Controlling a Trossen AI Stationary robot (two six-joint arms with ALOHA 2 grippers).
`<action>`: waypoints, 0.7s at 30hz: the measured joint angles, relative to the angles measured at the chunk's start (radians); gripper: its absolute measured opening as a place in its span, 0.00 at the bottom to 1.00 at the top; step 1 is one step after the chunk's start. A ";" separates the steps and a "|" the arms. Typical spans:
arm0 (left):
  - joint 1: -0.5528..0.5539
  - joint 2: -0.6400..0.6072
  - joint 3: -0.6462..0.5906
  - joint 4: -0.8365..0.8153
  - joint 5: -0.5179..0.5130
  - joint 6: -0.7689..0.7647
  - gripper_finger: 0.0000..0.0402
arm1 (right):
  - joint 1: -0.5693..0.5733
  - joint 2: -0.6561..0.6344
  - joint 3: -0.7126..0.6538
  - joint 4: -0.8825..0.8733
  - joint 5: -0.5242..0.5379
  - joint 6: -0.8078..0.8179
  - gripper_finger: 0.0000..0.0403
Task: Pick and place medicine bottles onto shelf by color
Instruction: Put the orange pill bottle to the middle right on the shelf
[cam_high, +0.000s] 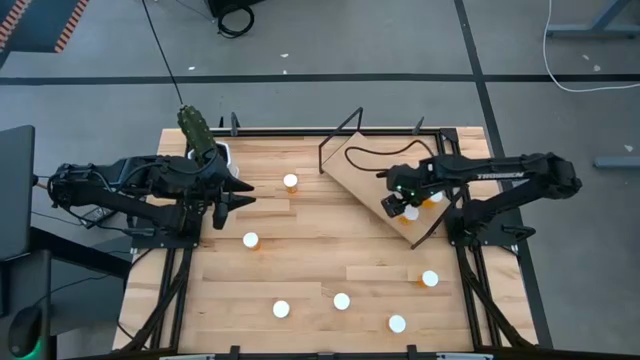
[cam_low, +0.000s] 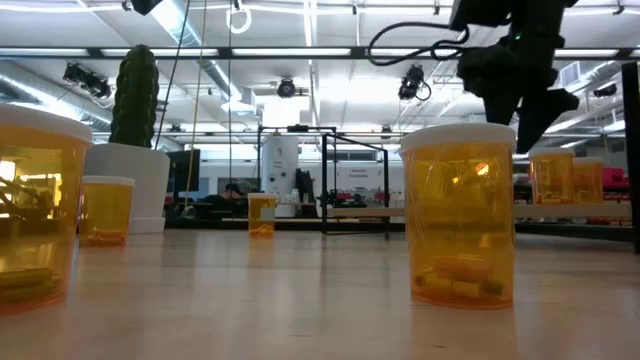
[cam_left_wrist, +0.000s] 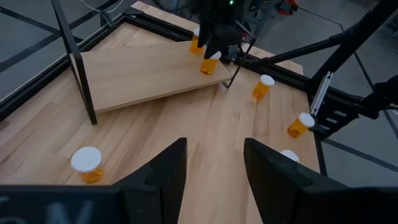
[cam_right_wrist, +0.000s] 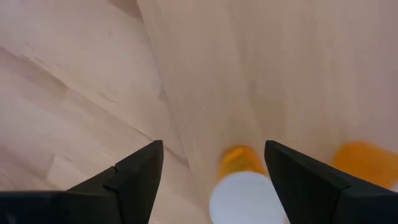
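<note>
Hovering right hand (cam_right_wrist: 214, 171) open above white-capped bottle (cam_right_wrist: 245, 186), on shelf (cam_right_wrist: 280, 74)

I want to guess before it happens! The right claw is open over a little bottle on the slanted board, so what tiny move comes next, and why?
Probably lift straight up: the right gripper is open above a bottle standing on the shelf, so it looks placed.

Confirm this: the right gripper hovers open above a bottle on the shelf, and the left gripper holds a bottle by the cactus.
Wrong on the left gripper: the left wrist view shows its fingers apart with nothing between them. It does wait by the cactus. The rest stands: the right gripper hovers open above a bottle on the shelf.
</note>
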 joint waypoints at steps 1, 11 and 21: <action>0.000 0.000 0.000 0.000 0.000 -0.006 0.42 | -0.005 0.014 0.000 0.006 -0.013 -0.010 0.71; 0.000 0.000 0.000 -0.001 0.022 -0.027 0.42 | -0.013 0.091 0.000 0.005 -0.109 -0.050 0.71; 0.000 0.000 0.000 -0.002 0.022 -0.025 0.42 | -0.013 0.048 0.000 -0.038 -0.107 -0.044 0.71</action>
